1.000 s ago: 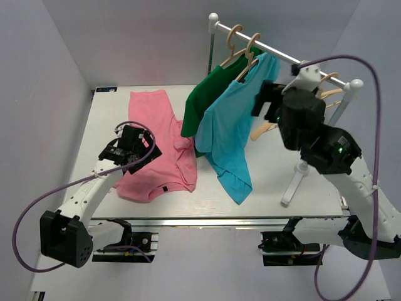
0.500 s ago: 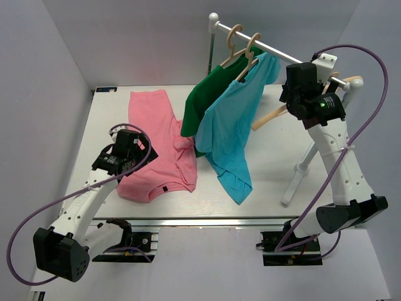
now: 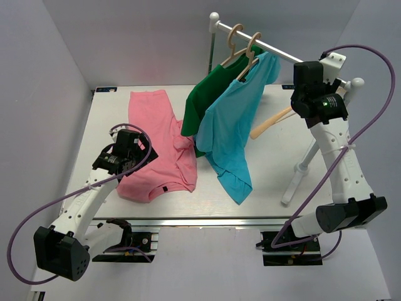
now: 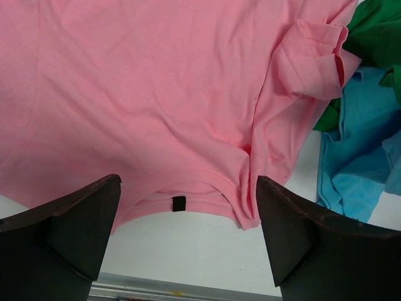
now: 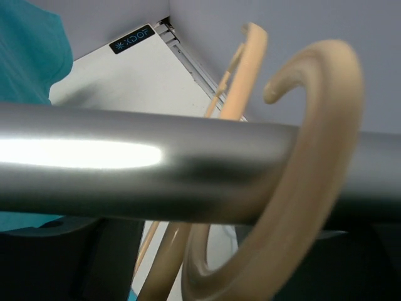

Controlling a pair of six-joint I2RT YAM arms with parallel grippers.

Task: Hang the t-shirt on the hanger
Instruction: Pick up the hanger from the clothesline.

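The pink t-shirt (image 3: 156, 141) lies flat on the table at the left, its collar toward the near edge. In the left wrist view its collar with a black tag (image 4: 178, 203) sits between my fingers. My left gripper (image 3: 123, 152) (image 4: 188, 241) is open, just above the shirt's near left part. The bare wooden hanger (image 3: 270, 123) hangs tilted at the right end of the rail. Its hook (image 5: 307, 175) is looped over the rail (image 5: 125, 169). My right gripper (image 3: 311, 88) (image 5: 219, 266) is at the rail with its dark fingers (image 5: 62, 263) on either side of the hook's neck, closing on it.
A green shirt (image 3: 203, 94) and a teal-blue shirt (image 3: 232, 125) hang on their own hangers from the metal rail (image 3: 276, 50) in the middle. The rack's white leg (image 3: 299, 172) stands on the table at the right. The table's near edge (image 4: 156, 288) is close below my left gripper.
My right arm has straightened and carried its gripper down to the rail's right end; the bare hanger now hangs more tilted. My left gripper has drawn slightly back toward the near left.
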